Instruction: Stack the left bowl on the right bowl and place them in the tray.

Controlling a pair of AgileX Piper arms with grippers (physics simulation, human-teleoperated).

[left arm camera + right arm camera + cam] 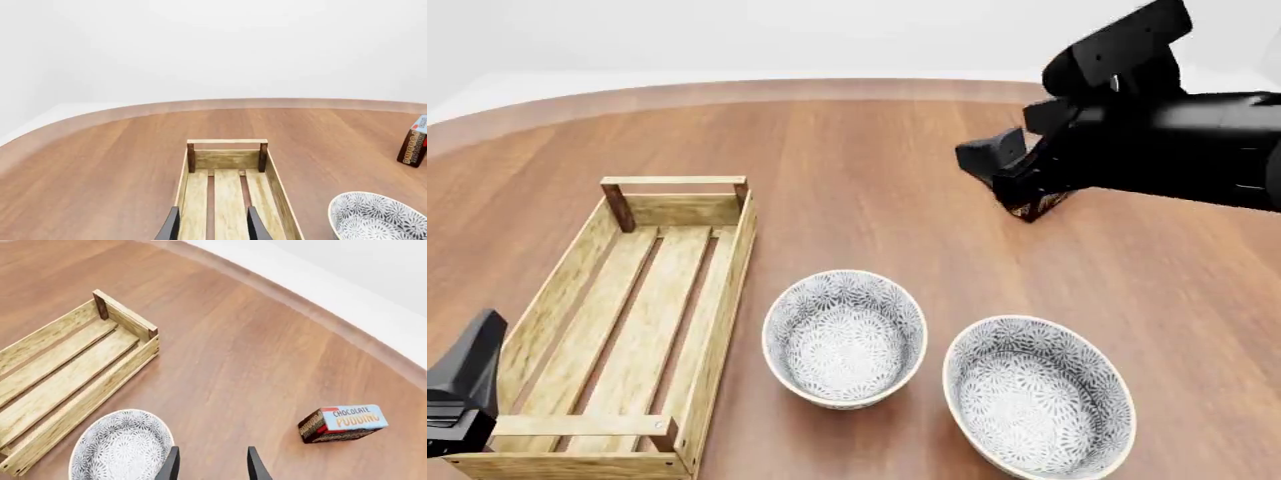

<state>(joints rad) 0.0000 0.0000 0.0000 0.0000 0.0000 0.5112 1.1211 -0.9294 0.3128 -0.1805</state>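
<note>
The tray (627, 300) lies empty at the table's left, long side running away from me. The left bowl (843, 338) stands just right of it, and the right bowl (1038, 395) stands further right and nearer me; the two are apart. My left gripper (213, 231) is open and empty over the tray's (227, 192) near part, with the left bowl (377, 217) off to one side. My right gripper (211, 466) is open and empty, held high over the table beyond the bowls. Its view shows the left bowl (120, 447) and the tray (67, 365).
A small red-and-blue chocolate pudding box (342, 423) lies on the table at the back right, also in the left wrist view (413, 147). The right arm (1148, 140) hangs over that area. The table's curved far edge (827, 88) runs behind.
</note>
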